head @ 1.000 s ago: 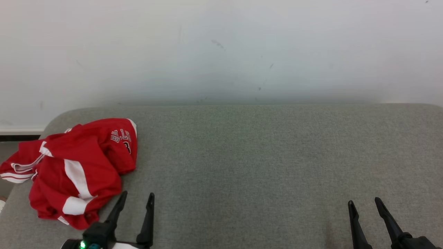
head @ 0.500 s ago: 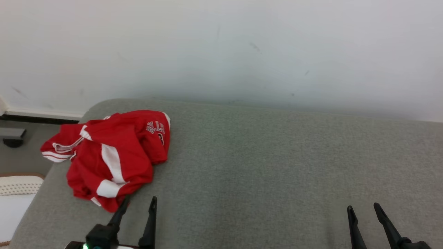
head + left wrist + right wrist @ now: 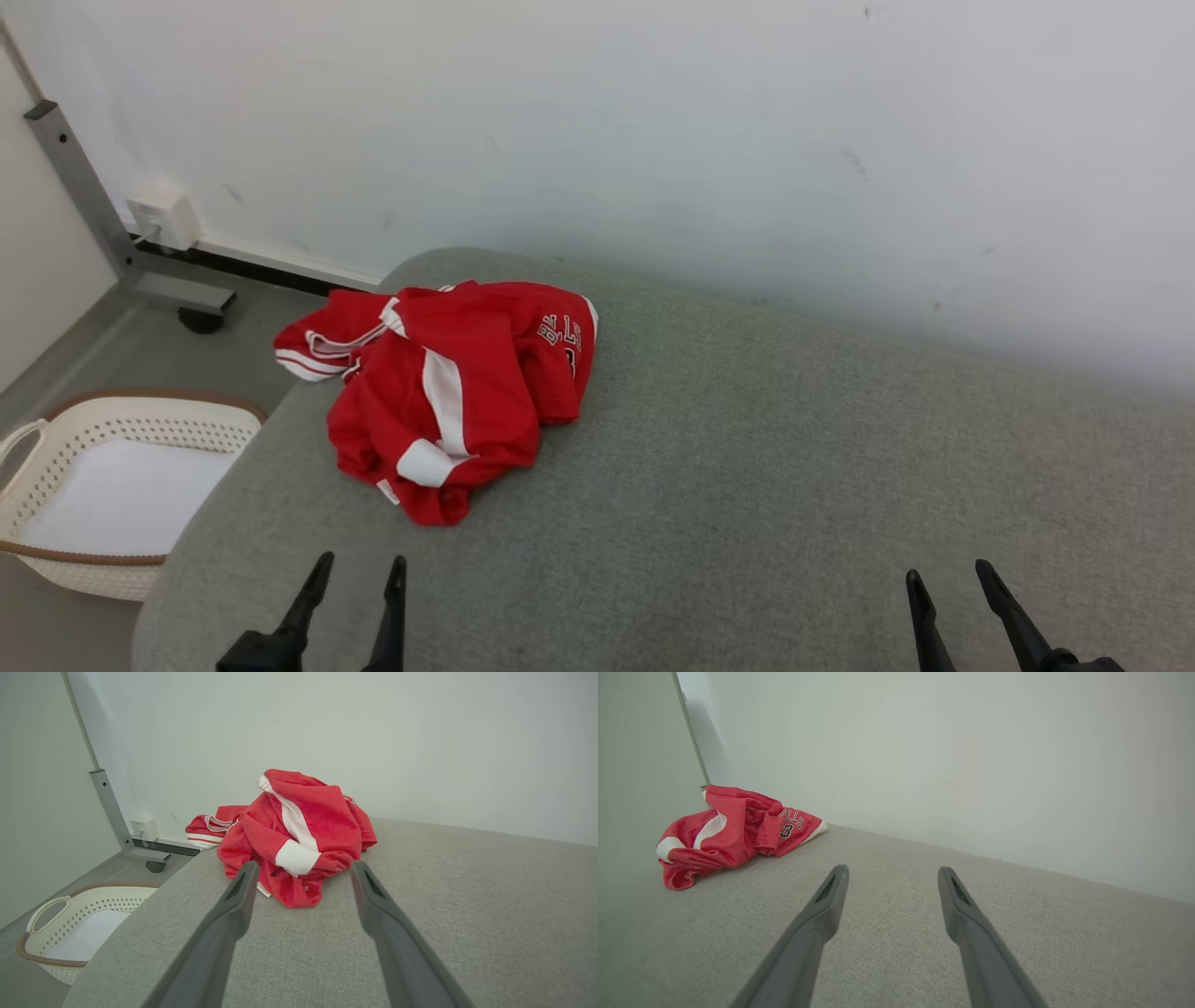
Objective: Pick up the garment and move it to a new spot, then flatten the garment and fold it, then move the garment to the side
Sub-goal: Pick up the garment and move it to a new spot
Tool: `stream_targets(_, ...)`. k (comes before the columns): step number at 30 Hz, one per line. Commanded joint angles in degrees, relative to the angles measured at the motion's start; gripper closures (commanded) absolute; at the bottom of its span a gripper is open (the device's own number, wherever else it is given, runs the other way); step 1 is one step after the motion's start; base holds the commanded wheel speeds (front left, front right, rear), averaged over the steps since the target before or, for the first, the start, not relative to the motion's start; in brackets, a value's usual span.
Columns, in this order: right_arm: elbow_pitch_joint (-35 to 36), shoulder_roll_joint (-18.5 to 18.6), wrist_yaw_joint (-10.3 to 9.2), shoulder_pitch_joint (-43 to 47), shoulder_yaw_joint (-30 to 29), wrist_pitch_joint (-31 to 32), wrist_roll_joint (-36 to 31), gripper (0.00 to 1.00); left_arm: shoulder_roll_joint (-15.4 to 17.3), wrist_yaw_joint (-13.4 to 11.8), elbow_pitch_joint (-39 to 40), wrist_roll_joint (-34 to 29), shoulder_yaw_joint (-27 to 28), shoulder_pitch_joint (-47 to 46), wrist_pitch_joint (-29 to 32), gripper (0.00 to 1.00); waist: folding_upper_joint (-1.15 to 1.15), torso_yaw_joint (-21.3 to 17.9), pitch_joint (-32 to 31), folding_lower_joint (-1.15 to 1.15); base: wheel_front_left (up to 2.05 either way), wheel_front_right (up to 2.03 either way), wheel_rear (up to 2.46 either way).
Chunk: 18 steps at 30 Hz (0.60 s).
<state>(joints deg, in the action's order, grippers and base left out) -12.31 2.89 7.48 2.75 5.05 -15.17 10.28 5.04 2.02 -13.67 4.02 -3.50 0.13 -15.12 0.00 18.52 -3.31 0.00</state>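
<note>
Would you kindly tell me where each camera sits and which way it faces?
Head view: on the head, looking down over the grey padded surface, garment and basket; left claw and right claw show, open.
Left wrist view: on the left wrist, aimed between its own fingers at the garment.
Right wrist view: on the right wrist, facing the wall; own fingers show, garment at left.
Shared: all see the garment; head and left wrist views share the basket.

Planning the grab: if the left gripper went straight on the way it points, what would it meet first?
Probably the red garment, lying ahead between the fingers of the open left gripper in its wrist view. Depth is unclear; a low path might graze the cushion first.
</note>
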Motion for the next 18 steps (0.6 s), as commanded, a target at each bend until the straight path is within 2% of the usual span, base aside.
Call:
stream_targets(1,-0.2,0.06,0.02,0.09,0.06,0.02,0.44,0.0,0.37,0.19,0.29,-0.4,0.21,0.35,-0.06,0.0,0.0,0.42,-0.13,0.0,0.0,0.0,0.0)
stream_targets(6,-0.24,0.07,0.02,-0.58,0.98,0.02,0.43,0.0,0.27,0.47,0.39,0.17,0.82,-0.09,-0.06,0.0,0.0,-0.17,0.63,0.0,0.0,0.0,0.0)
stream_targets(10,0.17,0.06,0.02,-1.55,0.94,0.02,0.03,0.0,1.06,1.66,-0.12,0.83,1.0,-3.41,-0.06,0.0,0.0,-1.76,2.92,0.0,0.0,0.0,0.0)
stream_targets(14,0.92,0.57,0.02,-3.03,0.36,0.02,-0.71,0.0,3.17,3.14,-2.59,1.59,0.7,-9.97,0.71,0.0,0.0,-3.6,7.13,0.0,0.0,0.0,0.0)
stream_targets(18,2.08,1.59,0.02,-5.69,-0.14,0.02,-1.36,0.0,5.06,4.0,-4.11,3.31,1.18,-19.58,4.82,0.0,0.0,-5.16,12.95,0.0,0.0,0.0,0.0)
